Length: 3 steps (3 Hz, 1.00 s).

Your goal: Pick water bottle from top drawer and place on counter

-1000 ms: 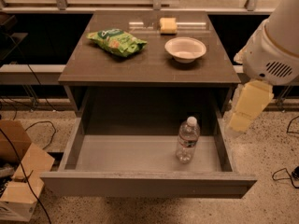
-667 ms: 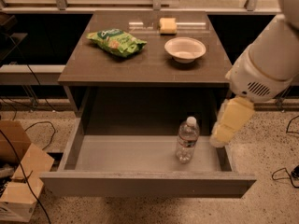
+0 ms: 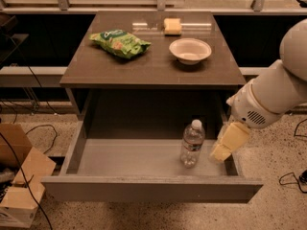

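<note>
Gripper [image 3: 220, 153] – pale yellow, hanging on a white arm [image 3: 272, 94] that comes in from the right. It sits low over the right end of the open drawer, close to that side wall and just right of the bottle, with a gap between them. Released or clenched: cannot tell. It carries nothing.

Cardboard box [image 3: 20, 186] – brown, flaps open, on the speckled floor [image 3: 271, 210] at the near left, beside the drawer's front corner.

Top drawer [image 3: 153, 189] – grey, pulled fully out toward the camera; plain flat front panel, lighter grey floor inside.

Water bottle [image 3: 193, 145] – clear plastic, white cap, pale label band. It stands upright on the drawer floor, right of centre.

Counter [image 3: 144, 71] – dark grey-brown, matte, directly above and behind the drawer. On it, near to far:
- white bowl [image 3: 190, 50], right of centre;
- green snack bag [image 3: 120, 42], lying flat on the left, well apart from the bowl;
- yellow sponge [image 3: 172, 26], near the back edge, behind the bowl.
</note>
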Each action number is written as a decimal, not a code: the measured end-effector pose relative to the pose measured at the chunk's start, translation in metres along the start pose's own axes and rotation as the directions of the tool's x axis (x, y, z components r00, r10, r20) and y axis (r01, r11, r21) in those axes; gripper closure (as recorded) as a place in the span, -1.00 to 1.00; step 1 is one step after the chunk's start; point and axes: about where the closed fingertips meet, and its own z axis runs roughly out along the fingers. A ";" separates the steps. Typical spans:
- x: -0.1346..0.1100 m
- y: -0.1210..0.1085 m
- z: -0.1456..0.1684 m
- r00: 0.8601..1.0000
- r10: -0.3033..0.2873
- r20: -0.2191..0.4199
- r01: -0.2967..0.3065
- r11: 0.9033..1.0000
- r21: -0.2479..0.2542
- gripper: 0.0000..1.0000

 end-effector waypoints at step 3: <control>-0.035 -0.013 0.092 0.993 0.002 0.118 0.013 0.993 -0.121 -1.00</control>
